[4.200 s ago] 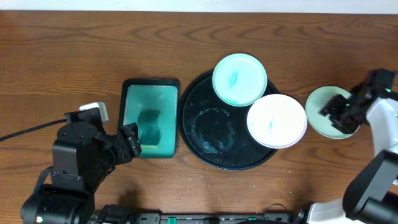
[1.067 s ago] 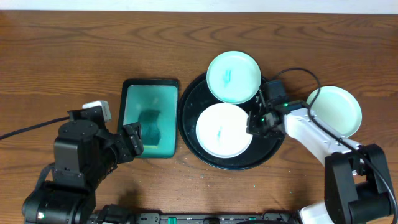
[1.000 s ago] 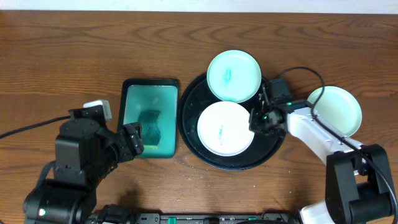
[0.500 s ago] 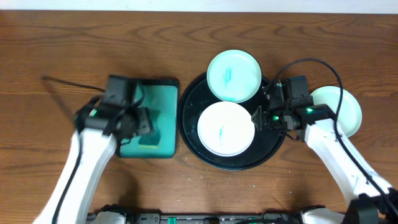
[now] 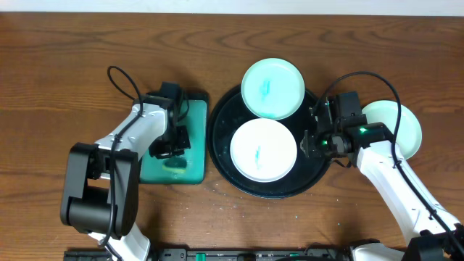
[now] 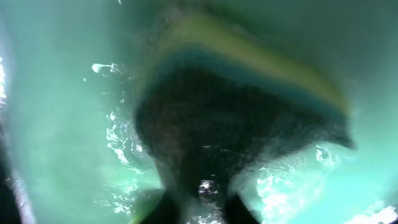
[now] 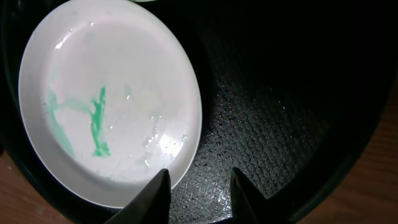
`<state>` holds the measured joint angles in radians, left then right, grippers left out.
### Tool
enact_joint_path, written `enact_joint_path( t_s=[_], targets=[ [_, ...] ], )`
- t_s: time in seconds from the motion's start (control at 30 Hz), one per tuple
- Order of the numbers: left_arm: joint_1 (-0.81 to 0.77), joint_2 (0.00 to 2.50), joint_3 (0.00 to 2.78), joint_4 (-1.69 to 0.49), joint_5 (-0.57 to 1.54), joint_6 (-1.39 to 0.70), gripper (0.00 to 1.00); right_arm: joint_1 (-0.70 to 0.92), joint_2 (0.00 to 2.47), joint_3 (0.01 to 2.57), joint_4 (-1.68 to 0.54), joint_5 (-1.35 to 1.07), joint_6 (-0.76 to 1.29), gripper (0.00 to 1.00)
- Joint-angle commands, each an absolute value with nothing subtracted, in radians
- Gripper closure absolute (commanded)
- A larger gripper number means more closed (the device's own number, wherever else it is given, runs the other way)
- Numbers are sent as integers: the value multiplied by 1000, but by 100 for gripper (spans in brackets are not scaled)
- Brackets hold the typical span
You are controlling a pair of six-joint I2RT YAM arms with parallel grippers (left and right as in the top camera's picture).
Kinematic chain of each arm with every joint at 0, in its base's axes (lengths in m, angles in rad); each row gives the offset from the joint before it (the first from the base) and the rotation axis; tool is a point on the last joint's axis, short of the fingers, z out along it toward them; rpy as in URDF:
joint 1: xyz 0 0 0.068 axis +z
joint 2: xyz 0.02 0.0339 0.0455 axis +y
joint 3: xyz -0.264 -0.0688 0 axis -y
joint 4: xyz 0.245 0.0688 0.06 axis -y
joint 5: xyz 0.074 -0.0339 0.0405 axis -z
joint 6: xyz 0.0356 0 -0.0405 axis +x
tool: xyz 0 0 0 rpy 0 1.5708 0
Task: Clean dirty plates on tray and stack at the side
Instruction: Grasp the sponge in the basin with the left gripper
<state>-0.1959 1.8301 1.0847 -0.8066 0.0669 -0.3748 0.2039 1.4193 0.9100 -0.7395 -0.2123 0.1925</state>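
Sponge-grab step: left tool (image 5: pixel 172 139) clamped on the sponge (image 6: pixel 236 143), right tool (image 7: pixel 199 196) partly open, empty beside the smeared plate (image 7: pixel 112 106). Next: lift, scrub.

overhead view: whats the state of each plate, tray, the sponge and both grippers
black tray, holds both smeared plates
white plate, smeared, flat in black tray
mint plate, smeared, resting over tray's far rim
right plate, on table, no smear visible
sponge, in teal tray, pinched
left gripper, shut on sponge
right gripper, open, empty

Plate (image 5: pixel 262 149) on tray (image 5: pixel 220 156); sponge tray (image 5: pixel 194 134) left
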Motion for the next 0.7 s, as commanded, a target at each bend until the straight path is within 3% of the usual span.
enact_joint_path(
  t_s=[0.0, 0.43, 0.67],
  targets=[
    [-186, 1868, 1066, -813, 19, -379, 93, 198, 1414, 922, -736, -198, 178, 71],
    [-186, 1481, 1104, -888, -14, -377, 93, 198, 1414, 922, -688, -128, 240, 76],
    [-186, 1442, 1104, -892, -53, -377, 93, 198, 1414, 921, -684, -128, 254, 76]
  ],
)
